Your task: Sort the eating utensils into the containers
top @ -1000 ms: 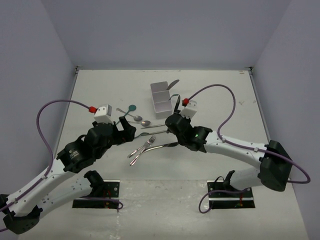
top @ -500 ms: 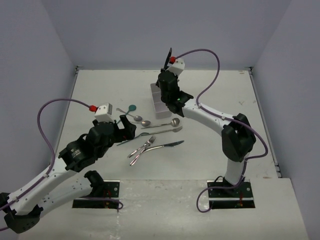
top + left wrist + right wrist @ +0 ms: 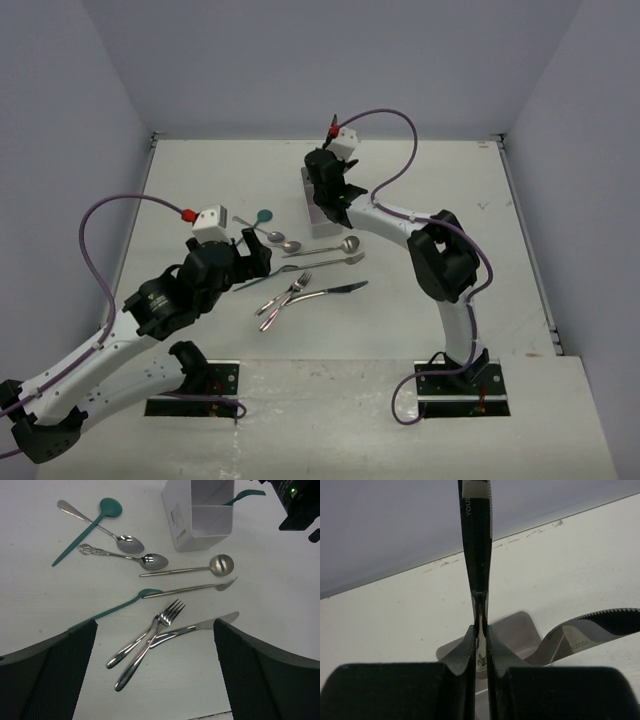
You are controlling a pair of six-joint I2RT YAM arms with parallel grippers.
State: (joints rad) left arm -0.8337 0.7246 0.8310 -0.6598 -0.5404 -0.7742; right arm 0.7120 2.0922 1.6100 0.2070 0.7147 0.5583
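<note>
Wrist view alone — perhaps a knife (image 3: 475,545)

White divided box (image 3: 184,522), silver and teal utensils (image 3: 161,621) scattered beside, dark knife (image 3: 476,540) gripped

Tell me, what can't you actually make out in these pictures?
- White box, its compartments: in the top view the right arm covers them; in the left wrist view the upper edge cuts off its far part.
- Dark utensil, lower end: in the right wrist view the fingers of the right gripper hide it.

White box (image 3: 309,195) — mostly behind right arm (image 3: 378,216), knife (image 3: 475,535) tip cropped
</note>
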